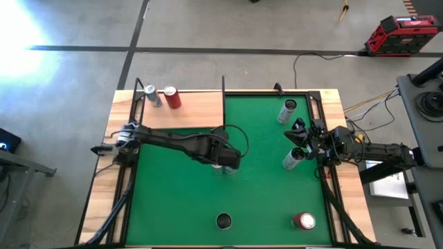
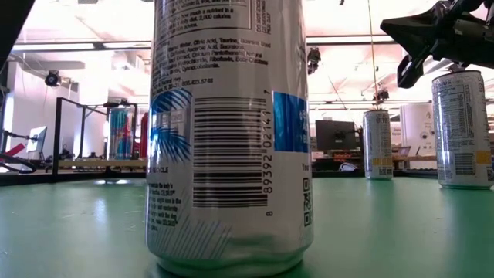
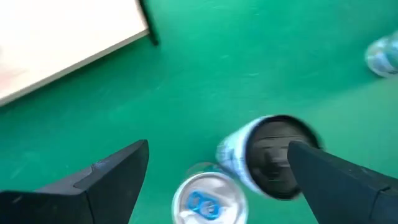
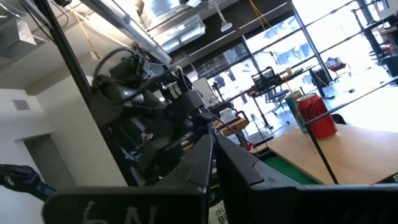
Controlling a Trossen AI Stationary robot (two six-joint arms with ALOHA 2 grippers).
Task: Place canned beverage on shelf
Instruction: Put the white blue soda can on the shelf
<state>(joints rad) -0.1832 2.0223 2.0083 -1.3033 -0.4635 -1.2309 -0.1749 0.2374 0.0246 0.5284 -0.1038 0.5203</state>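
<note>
The shelf (image 1: 187,109), a light-wood board with black rods, lies at the table's far left and bears a silver-blue can (image 1: 151,95) and a red can (image 1: 172,97), both upright. My left gripper (image 1: 225,164) hangs open over the middle of the green mat (image 1: 263,200). In the left wrist view its fingers (image 3: 219,148) stand above two upright cans, one silver-topped (image 3: 202,202) and one dark-topped (image 3: 273,155); I see no touch. My right gripper (image 1: 299,135) waits shut at the right edge, clear of the cans.
More cans stand on the mat: two pale ones at the right (image 1: 288,111) (image 1: 293,159), a red one near the front right (image 1: 302,221) and a dark-topped one at the front middle (image 1: 223,220), which fills the low view (image 2: 231,131).
</note>
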